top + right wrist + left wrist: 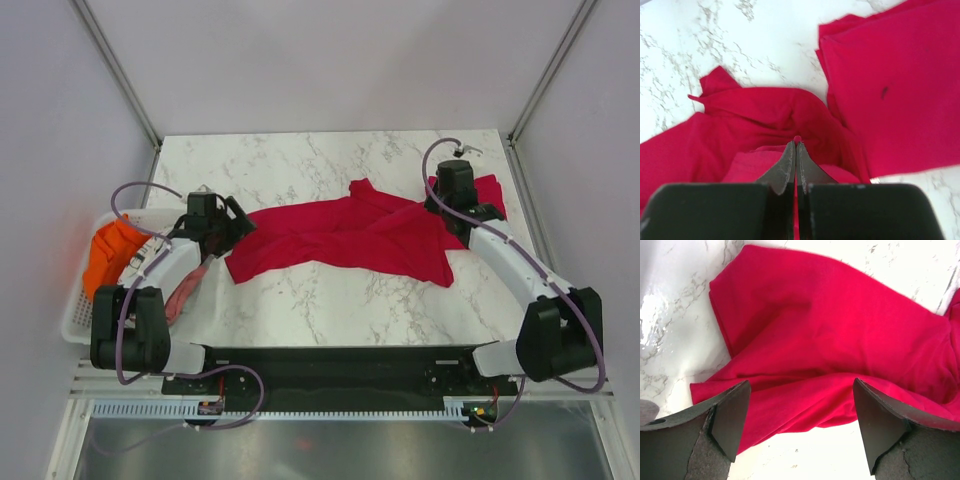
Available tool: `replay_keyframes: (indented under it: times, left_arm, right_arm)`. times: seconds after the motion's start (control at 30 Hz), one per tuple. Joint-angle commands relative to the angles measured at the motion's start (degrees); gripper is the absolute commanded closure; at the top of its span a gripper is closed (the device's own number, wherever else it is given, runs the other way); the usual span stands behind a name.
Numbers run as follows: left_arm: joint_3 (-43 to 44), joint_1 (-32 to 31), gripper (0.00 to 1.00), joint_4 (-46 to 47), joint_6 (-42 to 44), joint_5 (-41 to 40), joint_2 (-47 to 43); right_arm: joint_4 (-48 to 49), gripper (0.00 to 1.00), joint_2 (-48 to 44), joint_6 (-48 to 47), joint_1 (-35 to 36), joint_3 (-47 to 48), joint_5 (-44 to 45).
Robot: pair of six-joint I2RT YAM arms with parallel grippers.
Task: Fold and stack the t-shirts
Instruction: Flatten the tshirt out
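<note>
- So, nearest on the left, a white basket (pixel 75 310) sits at the table's (pixel 320 160) left edge. It has an orange cloth (pixel 110 255) in it, and a pinkish cloth (pixel 185 290) hangs beside the left arm, which covers part of the basket.
- A bit farther in, the left gripper (pixel 238 222) (pixel 801 384) hangs over the left end of the loose t-shirt (pixel 340 235) (pixel 830 330), jaws spread wide with nothing between them. In its wrist view the red cloth lies flat on the marble under both fingers (pixel 732 415). I can't tell whether the tips touch it.
- The loose t-shirt runs across the middle of the table from one gripper to the other, rumpled and twisted. Which part is sleeve, hem or collar is hard to make out.
- At its right end, the right gripper (pixel 447 208) (pixel 796 144) is clamped tight on a bunched-up fold of that loose t-shirt (pixel 755 110). A thin sliver of red shows between the closed fingers, and the gripper body hides the cloth beneath it.
- Farthest back on the right is a folded t-shirt (pixel 492 190) (pixel 895 90), lying flat just beside the bunched cloth. From above the right arm covers most of it, and the wrist view cuts it off at the right edge. There's a tiny dark mark on it, no idea what that is.
</note>
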Motion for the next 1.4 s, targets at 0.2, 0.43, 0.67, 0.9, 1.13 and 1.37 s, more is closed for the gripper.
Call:
replay_keyframes:
  times: [0.2, 0.43, 0.67, 0.9, 1.13, 1.37]
  left_arm:
    - [-4.9, -0.1, 0.21, 0.7, 2.0, -1.4, -3.2]
    - [-7.3, -0.7, 0.44, 0.8, 2.6, 0.3, -3.3]
    - [-8.4, -3.1, 0.53, 0.7, 2.5, -0.1, -3.5]
    - [-9.5, -3.3, 0.47, -0.2, 0.6, -2.6, -4.0]
    - [-9.3, -3.3, 0.34, -2.2, 1.4, -4.3, -5.9]
    - [-9.1, -3.6, 0.95, -2.2, 3.2, 0.7, -6.0]
  right_arm:
    - [1.6, 1.0, -20.7, 7.1, -2.9, -15.1, 12.9]
    - [2.4, 1.0, -25.3, 7.9, -2.9, -21.2, 9.3]
    - [3.2, 1.0, -24.3, 8.3, -2.9, -22.8, 7.4]
    - [3.2, 1.0, -23.8, 8.4, -3.0, -22.2, 5.5]
    - [3.2, 1.0, -23.6, 8.0, -2.9, -22.7, 5.5]
    - [3.6, 1.0, -22.6, 8.2, -2.9, -22.5, 5.3]
